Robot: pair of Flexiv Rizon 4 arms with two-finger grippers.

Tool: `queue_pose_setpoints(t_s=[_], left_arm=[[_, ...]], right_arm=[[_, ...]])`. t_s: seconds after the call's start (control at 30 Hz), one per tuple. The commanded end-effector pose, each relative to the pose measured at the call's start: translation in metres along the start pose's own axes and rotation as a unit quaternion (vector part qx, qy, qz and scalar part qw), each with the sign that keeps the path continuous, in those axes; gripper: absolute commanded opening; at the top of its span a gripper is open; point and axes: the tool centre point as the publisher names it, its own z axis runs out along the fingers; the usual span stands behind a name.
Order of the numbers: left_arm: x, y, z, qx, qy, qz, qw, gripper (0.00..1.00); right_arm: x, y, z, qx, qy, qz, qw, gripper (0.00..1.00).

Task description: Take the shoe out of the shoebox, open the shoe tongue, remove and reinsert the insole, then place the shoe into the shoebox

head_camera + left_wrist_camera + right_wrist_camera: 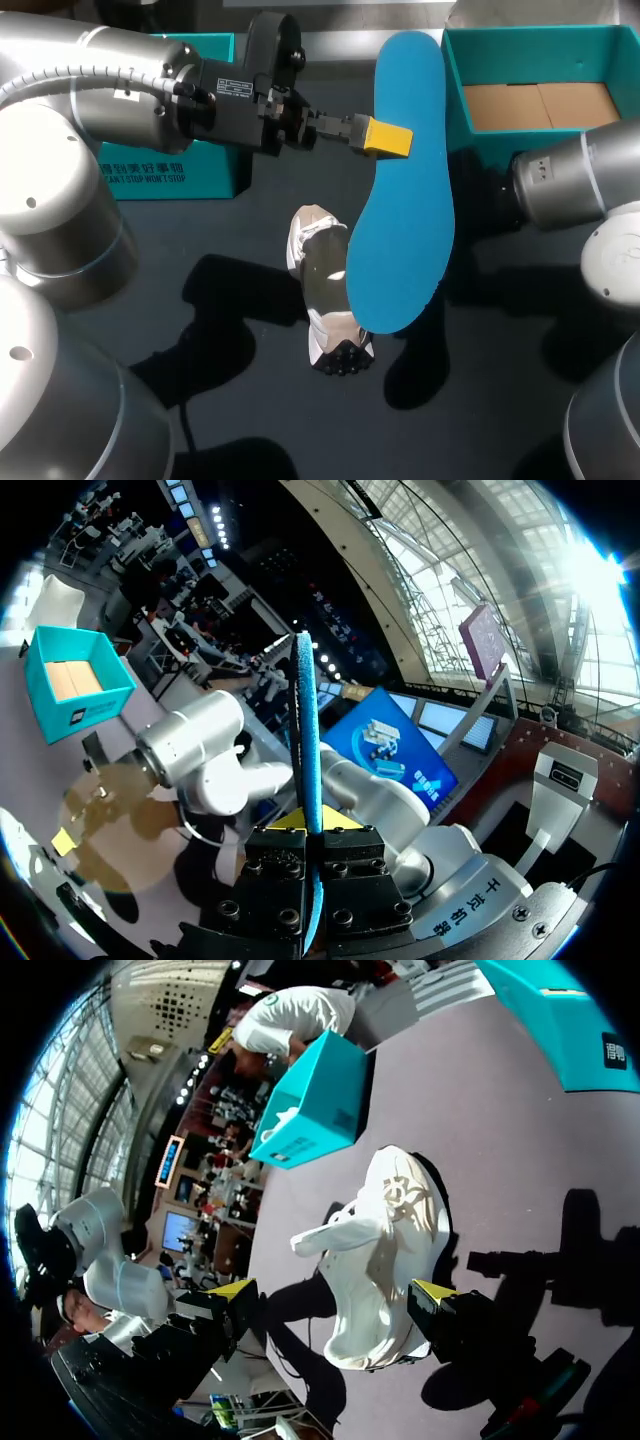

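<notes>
My left gripper [386, 137] is shut on the edge of a big blue insole [405, 190] and holds it upright above the table. In the left wrist view the insole [305, 730] stands edge-on between the fingers of that gripper [310, 825]. The white shoe [322, 285] lies on the dark table, partly behind the insole. My right gripper [335, 1295] is open, hanging over the shoe [385, 1250] with a yellow tip on either side, not touching it. In the head view the insole hides this gripper; only the right arm [565, 185] shows. The teal shoebox [455, 75] stands at the back right.
A second teal box part [175, 170], with print on its side, stands at the back left, partly under my left arm. In the right wrist view it [315, 1100] lies beyond the shoe's toe, with the shoebox [560, 1010] off to the other side.
</notes>
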Motion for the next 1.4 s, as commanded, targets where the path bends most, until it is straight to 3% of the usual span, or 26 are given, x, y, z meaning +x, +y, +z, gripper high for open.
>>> queue_pose_setpoints(t_s=[0.03,0.23,0.37,1.2,1.23,1.4], left_arm=[[0.0,0.001,0.001,0.001,-0.001,-0.001,1.0,0.0],[0.0,0.001,0.001,0.001,-0.001,-0.001,1.0,0.0],[0.0,0.001,0.001,0.001,-0.001,-0.001,1.0,0.0],[0.0,0.001,0.001,0.001,-0.001,-0.001,1.0,0.0],[-0.002,0.004,0.002,0.014,0.004,0.001,1.0,0.0],[-0.013,0.023,0.003,0.057,-0.009,0.168,0.984,0.0]], right_arm=[[0.008,0.0,-0.027,-0.005,0.07,0.004,0.998,1.0],[0.024,0.004,-0.036,0.005,0.099,0.012,0.995,1.0],[0.029,0.007,-0.041,-0.016,0.146,0.046,0.988,1.0],[0.029,0.007,-0.041,-0.016,0.146,0.046,0.988,1.0],[0.029,0.007,-0.041,-0.016,0.146,0.046,0.988,1.0],[0.029,0.007,-0.041,-0.016,0.146,0.046,0.988,1.0]])
